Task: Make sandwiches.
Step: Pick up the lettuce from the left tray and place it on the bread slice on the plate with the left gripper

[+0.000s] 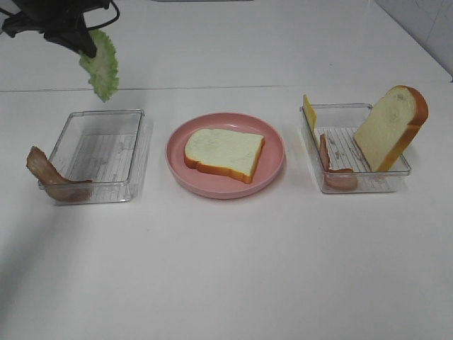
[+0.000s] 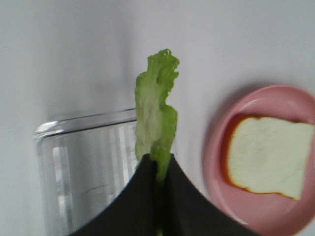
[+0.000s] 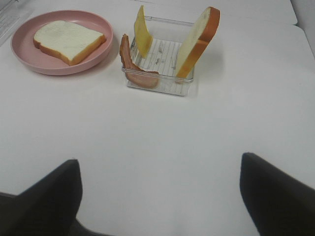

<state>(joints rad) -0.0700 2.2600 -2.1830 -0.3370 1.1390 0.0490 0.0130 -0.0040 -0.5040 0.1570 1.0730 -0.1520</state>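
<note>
Over table (image 1: 226, 269), raised left end effector (image 1: 88, 49) grips lettuce (image 1: 101, 67)

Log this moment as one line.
left jaws: shut on lettuce, aloft | right jaws: open, empty | plate: one bread slice | right tray: second slice, cheese, bacon

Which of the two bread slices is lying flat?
The bread slice on the pink plate lies flat; the other slice stands tilted in the right tray.

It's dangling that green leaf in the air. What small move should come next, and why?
Probably the left gripper should carry the lettuce leaf across to above the pink plate: it is shut on the leaf, held high, and the bread slice there lies bare.
</note>
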